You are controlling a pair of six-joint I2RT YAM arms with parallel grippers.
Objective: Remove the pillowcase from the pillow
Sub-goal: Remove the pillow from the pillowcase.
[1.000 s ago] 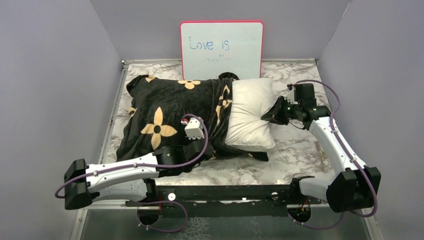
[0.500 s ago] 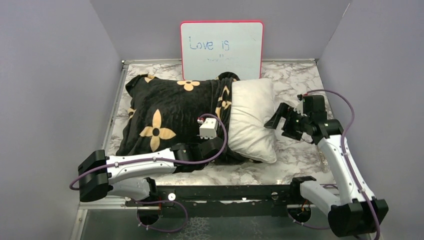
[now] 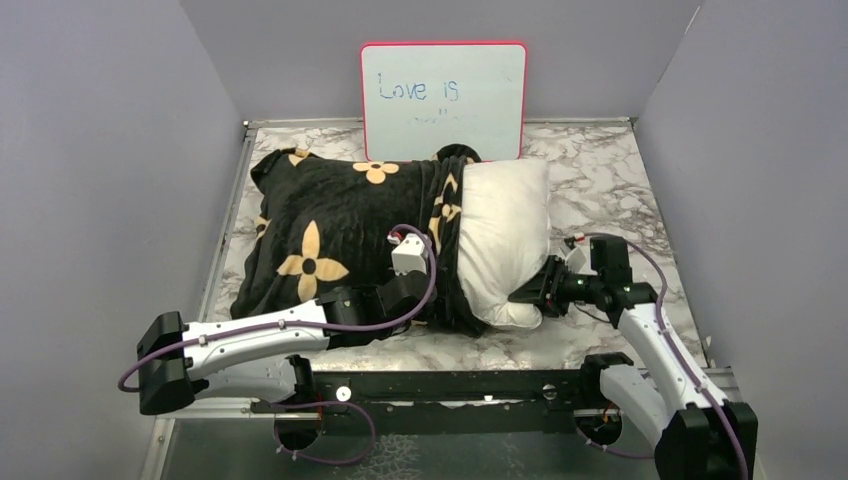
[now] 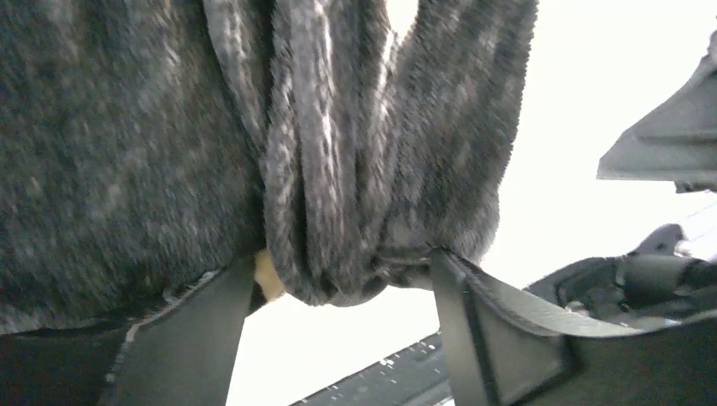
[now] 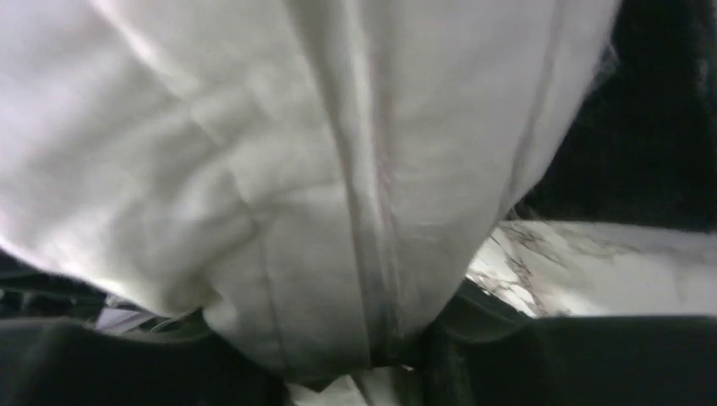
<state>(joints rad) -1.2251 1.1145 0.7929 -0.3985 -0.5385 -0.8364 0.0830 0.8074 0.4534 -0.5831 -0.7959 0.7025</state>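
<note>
Now my left gripper (image 4: pixel 338 269) is opening around a bunched fold of the black velvety pillowcase with tan flower prints (image 3: pixel 335 225); in the left wrist view the gathered pile hangs between my two dark fingers (image 4: pixel 211 338) at the lower middle of the frame. From above, that gripper sits just below centre, at the pillowcase's open edge, where the black fabric meets the plump white rectangular pillow (image 3: pixel 505 230).

My right gripper (image 5: pixel 355 359) is closed on the pillow's lower right corner; in the right wrist view the wrinkled white cloth is pinched at the bottom of the frame, with a patch of marbled desk (image 5: pixel 592 271) at the right.

The pillowcase fills the centre-left of the top view and covers the pillow's left part. The pillow's bare right part lies at centre-right, on the grey-and-white marbled desk. A pink-framed whiteboard (image 3: pixel 443 100) stands at the top centre, behind both.
</note>
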